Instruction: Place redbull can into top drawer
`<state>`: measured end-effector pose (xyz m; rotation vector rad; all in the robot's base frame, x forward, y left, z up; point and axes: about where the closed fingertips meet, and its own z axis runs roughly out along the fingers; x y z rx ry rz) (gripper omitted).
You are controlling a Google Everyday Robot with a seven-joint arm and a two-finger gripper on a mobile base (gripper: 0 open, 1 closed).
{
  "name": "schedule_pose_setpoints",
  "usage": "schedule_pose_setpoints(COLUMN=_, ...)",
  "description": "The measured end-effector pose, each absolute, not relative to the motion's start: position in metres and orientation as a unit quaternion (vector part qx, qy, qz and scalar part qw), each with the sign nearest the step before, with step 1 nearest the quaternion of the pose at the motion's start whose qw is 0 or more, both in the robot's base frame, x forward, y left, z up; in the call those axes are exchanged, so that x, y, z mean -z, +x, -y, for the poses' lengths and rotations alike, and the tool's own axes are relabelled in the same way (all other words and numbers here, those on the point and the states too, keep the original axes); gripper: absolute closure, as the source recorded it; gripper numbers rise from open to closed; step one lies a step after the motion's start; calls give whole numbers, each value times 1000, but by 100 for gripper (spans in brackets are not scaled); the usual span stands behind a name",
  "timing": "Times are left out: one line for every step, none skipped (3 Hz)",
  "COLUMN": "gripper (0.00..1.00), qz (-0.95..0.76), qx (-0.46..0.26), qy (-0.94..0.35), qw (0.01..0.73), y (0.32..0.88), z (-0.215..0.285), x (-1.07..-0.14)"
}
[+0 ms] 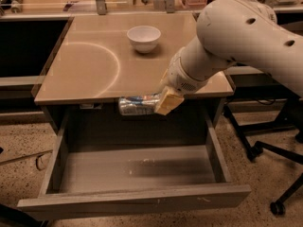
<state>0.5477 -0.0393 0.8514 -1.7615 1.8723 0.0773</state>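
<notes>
**Robot holds drink can over open drawer**

The gripper (162, 103) is clamped on the right end of the redbull can (136, 105). The can lies sideways in the air, just past the front edge of the tan tabletop (90, 65) and above the open top drawer (142, 167). The can looks light, rigid and smooth. Its thin walls could dent or slip, so a hold across the middle would likely be steadier than this end grip. The white arm (232, 41) reaches in from the upper right, its wrist angled downward. A white bowl (144, 37) sits on the tabletop behind.
</notes>
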Motion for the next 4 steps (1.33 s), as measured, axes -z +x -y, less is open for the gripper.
schedule_pose_setpoints(gripper=100, qz=-710, qx=-23, qy=-649, qw=272, y=531, z=41, x=-833)
schedule_pose_setpoints(gripper=100, qz=-730, qx=-2, qy=-634, qw=254, y=515, z=51, x=-789)
schedule_pose_setpoints(gripper=100, qz=-749, qx=37, qy=-625, qw=218, y=510, z=62, x=-749)
schedule_pose_setpoints(gripper=100, qz=-749, qx=37, qy=-625, qw=218, y=510, z=62, x=-749)
